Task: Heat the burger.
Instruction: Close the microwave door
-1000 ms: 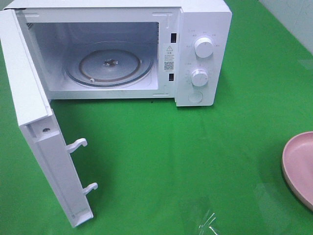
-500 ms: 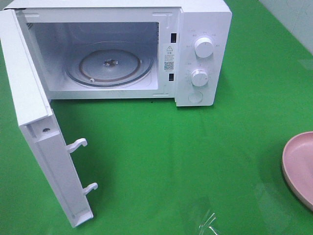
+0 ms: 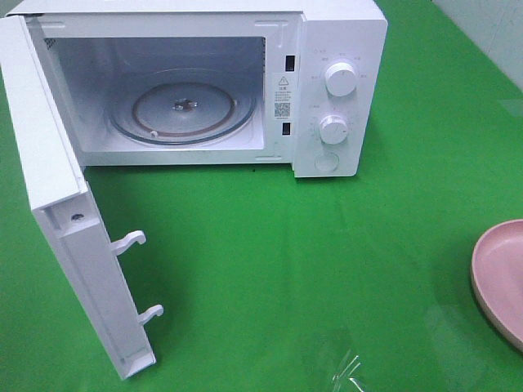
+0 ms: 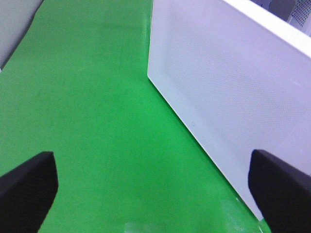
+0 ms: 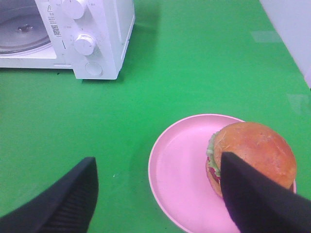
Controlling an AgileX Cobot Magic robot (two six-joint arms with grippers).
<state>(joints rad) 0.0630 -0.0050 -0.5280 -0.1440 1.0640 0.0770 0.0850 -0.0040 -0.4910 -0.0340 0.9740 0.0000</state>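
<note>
Nothing moved; microwave point(image 3: 204, 82) label w/ QR code point(image 3: 281, 109), text prob. unreadable.

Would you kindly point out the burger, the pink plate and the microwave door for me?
burger point(image 5: 257, 148): right wrist view, on the top bun.
pink plate point(image 5: 177, 167): right wrist view, on its bare surface.
microwave door point(image 3: 49, 175): exterior high view, on its inner face.

Glossy burger point(image 5: 256, 154) bun, matt pink plate point(image 5: 179, 170), smooth white microwave point(image 3: 339, 49).
</note>
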